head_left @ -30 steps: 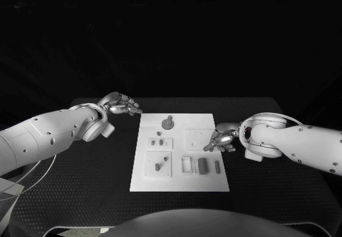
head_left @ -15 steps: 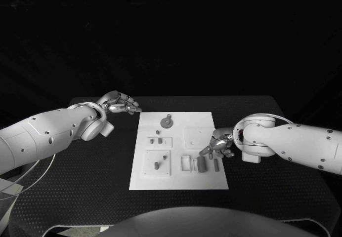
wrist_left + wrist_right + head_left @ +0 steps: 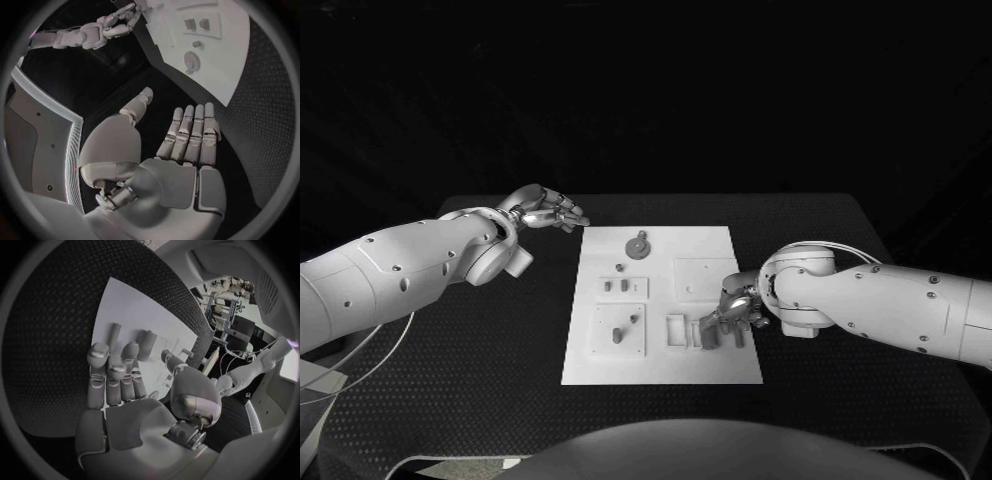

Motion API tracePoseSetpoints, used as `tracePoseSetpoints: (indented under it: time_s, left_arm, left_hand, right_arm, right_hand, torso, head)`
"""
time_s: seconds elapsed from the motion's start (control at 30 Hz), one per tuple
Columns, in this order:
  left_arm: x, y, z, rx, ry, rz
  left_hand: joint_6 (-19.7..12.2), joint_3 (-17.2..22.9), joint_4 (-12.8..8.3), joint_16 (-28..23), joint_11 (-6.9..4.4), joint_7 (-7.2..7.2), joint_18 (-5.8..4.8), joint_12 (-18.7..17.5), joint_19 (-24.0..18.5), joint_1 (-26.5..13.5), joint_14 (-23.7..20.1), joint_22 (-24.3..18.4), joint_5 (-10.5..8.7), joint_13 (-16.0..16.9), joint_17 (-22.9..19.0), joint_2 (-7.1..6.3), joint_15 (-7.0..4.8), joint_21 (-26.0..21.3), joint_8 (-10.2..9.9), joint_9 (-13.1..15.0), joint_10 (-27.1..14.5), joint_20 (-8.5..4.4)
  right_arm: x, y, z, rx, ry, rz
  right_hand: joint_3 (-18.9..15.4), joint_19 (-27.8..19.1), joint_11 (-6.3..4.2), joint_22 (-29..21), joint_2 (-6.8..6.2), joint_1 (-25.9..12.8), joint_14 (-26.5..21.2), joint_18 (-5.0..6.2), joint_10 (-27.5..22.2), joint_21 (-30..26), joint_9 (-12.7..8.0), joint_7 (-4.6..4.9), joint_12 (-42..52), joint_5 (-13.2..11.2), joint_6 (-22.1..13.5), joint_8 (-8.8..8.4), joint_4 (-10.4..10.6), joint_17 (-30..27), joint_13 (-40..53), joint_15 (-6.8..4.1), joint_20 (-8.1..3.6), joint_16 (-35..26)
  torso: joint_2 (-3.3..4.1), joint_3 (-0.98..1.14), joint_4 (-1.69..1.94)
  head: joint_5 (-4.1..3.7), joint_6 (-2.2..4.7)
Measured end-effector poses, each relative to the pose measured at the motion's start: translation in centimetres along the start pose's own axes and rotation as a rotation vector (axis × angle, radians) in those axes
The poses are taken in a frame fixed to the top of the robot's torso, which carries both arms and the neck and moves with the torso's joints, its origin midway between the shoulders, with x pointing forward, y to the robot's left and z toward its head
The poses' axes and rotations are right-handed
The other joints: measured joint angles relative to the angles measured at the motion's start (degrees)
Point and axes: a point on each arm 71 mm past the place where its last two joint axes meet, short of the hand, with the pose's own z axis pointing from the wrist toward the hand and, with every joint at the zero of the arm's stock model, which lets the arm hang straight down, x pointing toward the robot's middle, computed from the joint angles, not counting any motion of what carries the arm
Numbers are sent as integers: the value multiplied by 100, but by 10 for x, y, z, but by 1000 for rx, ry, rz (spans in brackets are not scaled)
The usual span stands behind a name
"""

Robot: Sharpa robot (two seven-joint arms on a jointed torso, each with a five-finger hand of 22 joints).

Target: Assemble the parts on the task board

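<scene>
Hovering open over the task board's right edge, right hand; left hand open beside its far-left corner.

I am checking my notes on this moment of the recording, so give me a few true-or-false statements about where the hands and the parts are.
1. The right hand is over the white task board, at its right side. True.
2. The left hand holds a small part. False: it holds nothing and lies off the board, beyond its far left corner.
3. The round dark part sits near the board's far edge. True.
4. The right hand has lifted the dark cylindrical part clear of the board. False: in the right wrist view that part lies on the board, just past the fingertips.
</scene>
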Motion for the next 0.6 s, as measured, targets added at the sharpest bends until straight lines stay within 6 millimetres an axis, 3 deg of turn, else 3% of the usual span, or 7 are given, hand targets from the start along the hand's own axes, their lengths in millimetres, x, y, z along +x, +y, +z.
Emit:
tracePoseSetpoints:
  time_s: [0.6]
  left_arm:
    - [1,0,0,3,7,-11]
  left_hand:
    - [-8,-1,71,-22,-20,8,-32,0,0,-82,0,-21,0,-24,5,37,0,0,0,-5,-20,0]
  right_arm:
    - [8,3,15,15,-5,-16]
  right_hand:
    - [-61,-34,1,0,9,-35,-18,-1,1,8,40,-6,0,-4,-4,0,-35,36,12,-11,-31,-1]
  torso:
    - [23,-3,-3]
  head:
    - [-2,35]
